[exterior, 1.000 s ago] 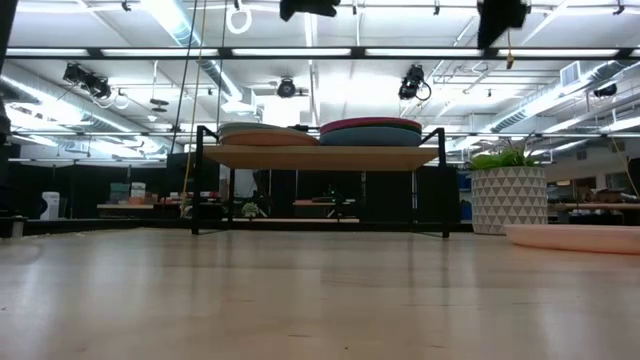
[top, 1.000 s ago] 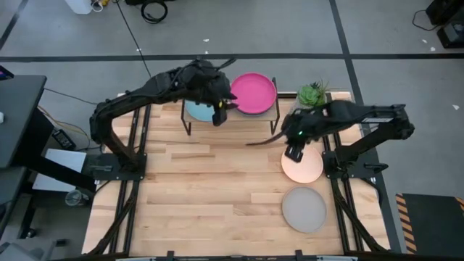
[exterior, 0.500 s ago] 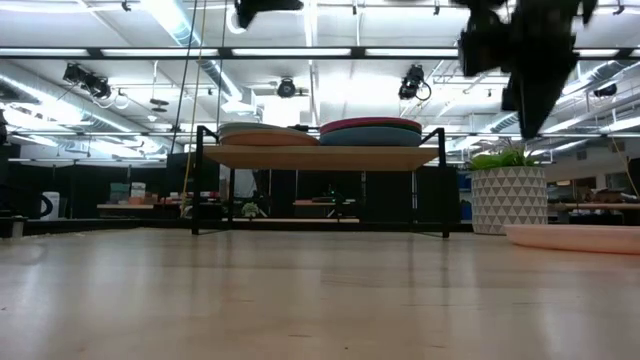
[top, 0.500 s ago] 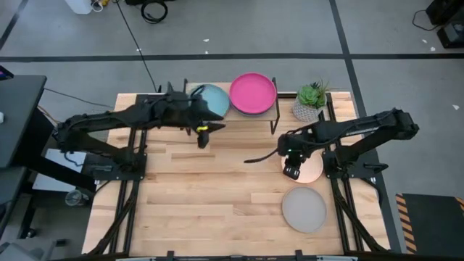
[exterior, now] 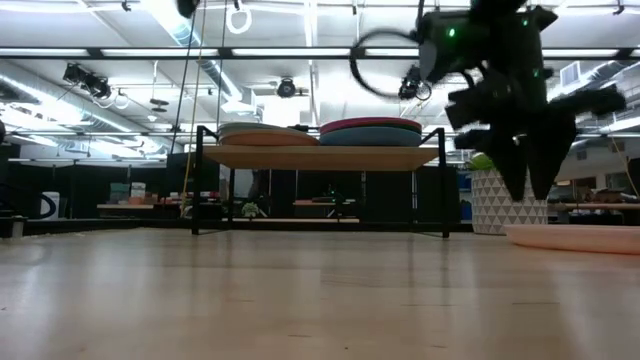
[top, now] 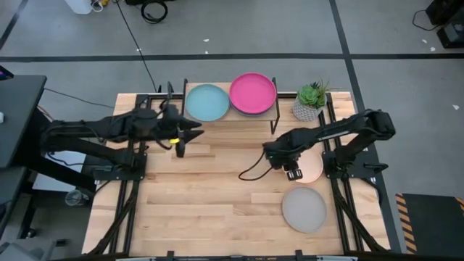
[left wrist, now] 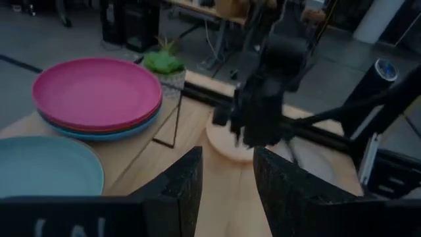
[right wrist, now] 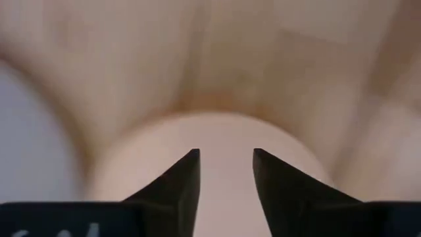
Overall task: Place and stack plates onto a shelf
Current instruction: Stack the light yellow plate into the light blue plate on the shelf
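Spanning grey floor [top: 391, 29], slatted table [top: 210, 196] holds shelf [top: 228, 118].

The slatted wooden table [top: 210, 196] carries the shelf [top: 232, 118] at its far edge, a low stand on thin black legs with a light plank top. On the shelf sit two stacks side by side: a light blue plate [top: 206, 102] tops the left one and a magenta plate [top: 253, 93] the right. Directly on the table lie a cream plate [top: 310, 167] and, nearer the front, a grey plate [top: 304, 209]. A potted plant [top: 310, 99] stands just right of the shelf.
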Motion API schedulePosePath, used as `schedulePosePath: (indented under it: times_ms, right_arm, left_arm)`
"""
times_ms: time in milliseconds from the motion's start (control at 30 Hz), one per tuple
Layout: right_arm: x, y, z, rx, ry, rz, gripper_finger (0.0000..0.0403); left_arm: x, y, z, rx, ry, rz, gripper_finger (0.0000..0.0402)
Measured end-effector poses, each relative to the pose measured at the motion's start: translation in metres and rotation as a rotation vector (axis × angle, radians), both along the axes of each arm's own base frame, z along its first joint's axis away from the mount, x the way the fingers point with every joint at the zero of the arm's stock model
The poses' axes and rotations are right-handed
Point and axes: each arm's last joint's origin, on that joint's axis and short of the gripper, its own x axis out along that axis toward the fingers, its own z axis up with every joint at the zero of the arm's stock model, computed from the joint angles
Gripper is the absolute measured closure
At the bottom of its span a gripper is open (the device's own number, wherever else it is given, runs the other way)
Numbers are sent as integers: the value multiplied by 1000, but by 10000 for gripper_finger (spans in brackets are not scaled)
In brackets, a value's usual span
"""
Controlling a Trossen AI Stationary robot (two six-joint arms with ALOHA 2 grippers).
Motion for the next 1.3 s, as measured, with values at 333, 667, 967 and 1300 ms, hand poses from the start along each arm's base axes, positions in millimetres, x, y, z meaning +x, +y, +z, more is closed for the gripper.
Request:
schedulePosePath:
  times_ms: [333,667,967,1300]
  right_arm:
    - [14,-6,-33,-189,136,399,233]
    - [21,-7,-53,-199,188,468,311]
    - [21,-7,-42,-236,132,458,381]
    - [26,-11,24,-160,-109,294,389]
  left_arm:
    - [-30,-13,6,-93,-17,-41,260]
    - [-48,-19,13,-128,-65,-83,260]
    - [-49,-18,8,-122,-11,-79,260]
    - [-49,-18,8,-134,-12,-72,260]
